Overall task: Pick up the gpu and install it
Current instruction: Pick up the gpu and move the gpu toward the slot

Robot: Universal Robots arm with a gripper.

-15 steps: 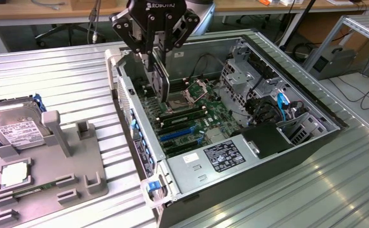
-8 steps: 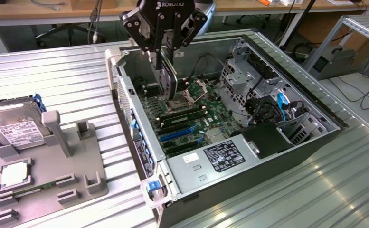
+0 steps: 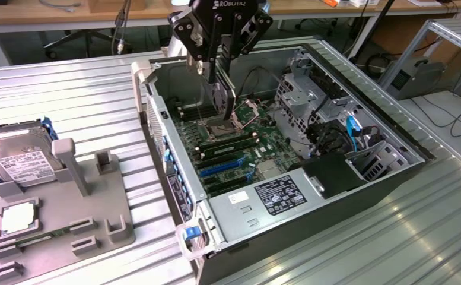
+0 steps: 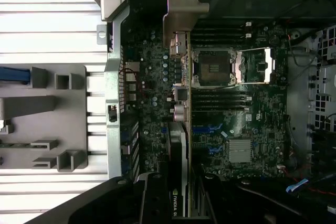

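Observation:
The gpu (image 3: 223, 101) is a thin dark card hanging on edge from my gripper (image 3: 219, 66), which is shut on its upper edge. It hovers inside the open computer case (image 3: 157, 127), over the expansion slots on the motherboard (image 3: 274, 139). The blue expansion slots (image 3: 218, 167) lie a little nearer the case's front end, below the card. In the wrist view the gpu (image 4: 182, 98) appears edge-on, with its silver bracket (image 4: 185, 9) at the far end. My gripper (image 4: 181, 203) clamps it from both sides, and the blue slots (image 4: 207, 129) sit just beside the card.
At the exterior view's left, a grey fixture (image 3: 72, 202) on the ribbed metal table (image 3: 72, 101) holds a silver hard drive (image 3: 21, 157), a CPU (image 3: 16, 218) and a green memory stick (image 3: 44, 237). Drive cages (image 3: 305, 98), cables (image 3: 353, 133) and a power supply (image 3: 282, 193) crowd the case's other side.

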